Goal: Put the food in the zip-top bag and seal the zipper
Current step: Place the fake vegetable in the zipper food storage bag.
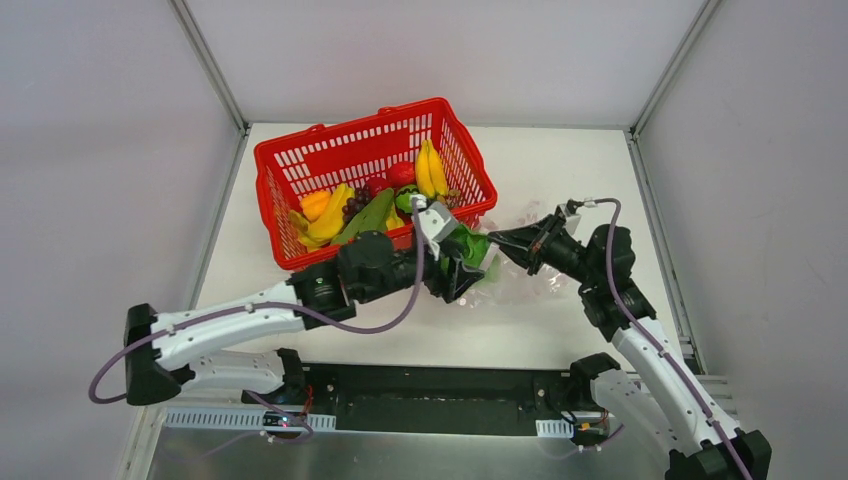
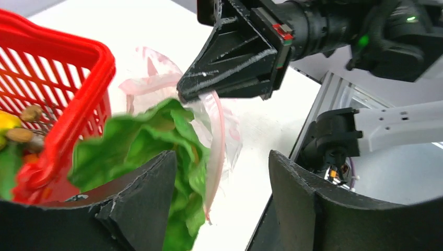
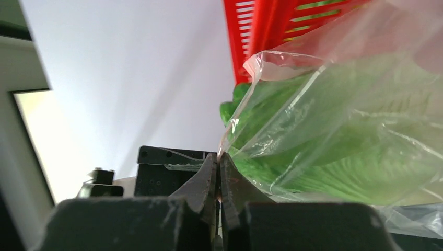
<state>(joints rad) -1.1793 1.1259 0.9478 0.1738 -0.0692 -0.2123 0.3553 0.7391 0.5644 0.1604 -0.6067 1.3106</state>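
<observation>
The clear zip-top bag (image 1: 525, 280) lies right of the basket, and its pink zipper (image 2: 217, 136) hangs at the mouth. My right gripper (image 1: 497, 237) (image 3: 218, 157) is shut on the bag's mouth edge and holds it up. The green lettuce (image 2: 136, 144) (image 3: 339, 130) sits in the mouth, seen through the plastic, with one end poking out. My left gripper (image 1: 462, 272) (image 2: 222, 157) stands open around the mouth, its left finger (image 2: 141, 198) against the lettuce and its right finger apart from it. More food lies in the basket: bananas (image 1: 431, 168), an apple (image 1: 401, 172), grapes (image 1: 357, 200).
The red mesh basket (image 1: 290, 160) stands at the back middle of the white table, its near corner (image 2: 83, 104) close to my left gripper. The table's metal frame edge (image 2: 324, 99) runs along the right, near the right arm.
</observation>
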